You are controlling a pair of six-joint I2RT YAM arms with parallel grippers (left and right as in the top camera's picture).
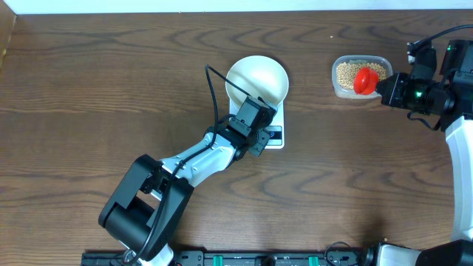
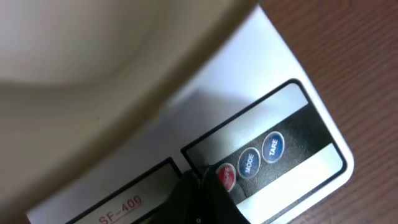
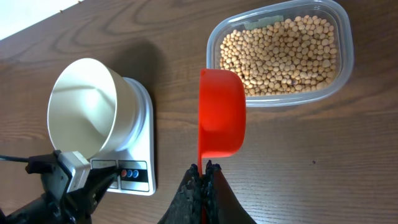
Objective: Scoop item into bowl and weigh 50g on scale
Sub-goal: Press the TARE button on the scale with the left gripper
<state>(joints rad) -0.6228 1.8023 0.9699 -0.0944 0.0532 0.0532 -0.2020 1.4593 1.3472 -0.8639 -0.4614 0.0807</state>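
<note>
The white bowl (image 1: 256, 78) stands on the white scale (image 1: 280, 112); I see nothing in it. My left gripper (image 1: 264, 136) is shut, its tips on the scale's front panel at the red button (image 2: 226, 177), next to the blue MODE and TARE buttons. In the left wrist view the bowl (image 2: 74, 62) fills the top left above the scale (image 2: 249, 59) and my fingertips (image 2: 200, 180). My right gripper (image 3: 204, 167) is shut on the handle of a red scoop (image 3: 221, 112) at the clear tub of beans (image 3: 280, 53). From overhead the scoop (image 1: 364, 80) hangs over the tub (image 1: 344, 74).
The tub sits at the back right of the brown wooden table, right of the scale. The right wrist view also shows the bowl (image 3: 84, 102), the scale (image 3: 142, 158) and the left gripper (image 3: 68, 186). The left arm stretches from the front edge to the scale.
</note>
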